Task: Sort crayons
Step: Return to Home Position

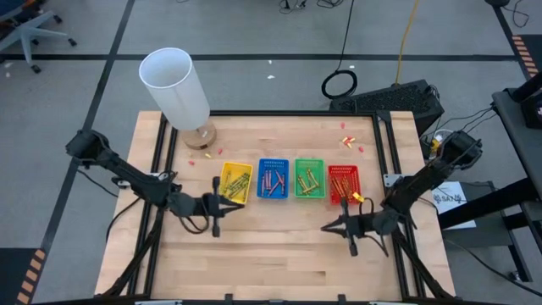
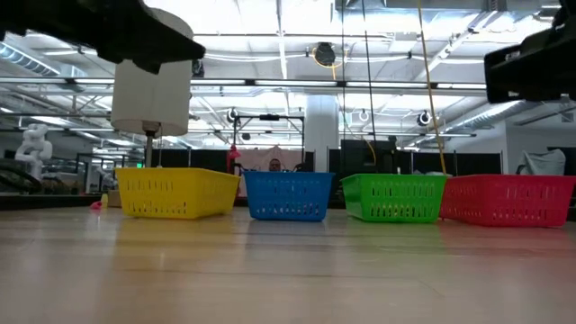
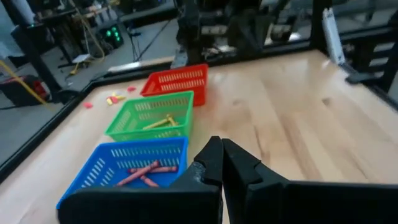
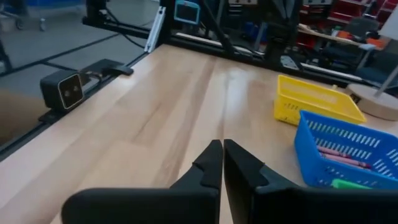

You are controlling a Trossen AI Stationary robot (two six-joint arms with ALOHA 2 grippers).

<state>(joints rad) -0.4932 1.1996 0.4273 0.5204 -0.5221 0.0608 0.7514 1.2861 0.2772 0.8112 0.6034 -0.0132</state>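
Four trays stand in a row mid-table: yellow [image 1: 235, 182], blue [image 1: 273, 178], green [image 1: 310, 180] and red [image 1: 343, 182], each with crayons lying in it. Red crayons [image 3: 146, 173] lie in the blue tray, yellowish ones [image 3: 160, 122] in the green tray. A few loose scraps [image 1: 347, 140] lie on the table beyond the red tray. My left gripper [image 1: 229, 203] hovers shut and empty just near of the yellow tray, pointing right. My right gripper [image 1: 326, 227] hovers shut and empty near of the green and red trays, pointing left.
A tall white cylinder [image 1: 175, 85] stands on a round wooden base [image 1: 199, 135] at the far left. Small pink scraps [image 1: 203, 154] lie near that base. Bare wood [image 1: 271, 254] stretches between the trays and the near edge. A black frame [image 1: 385, 144] borders the table.
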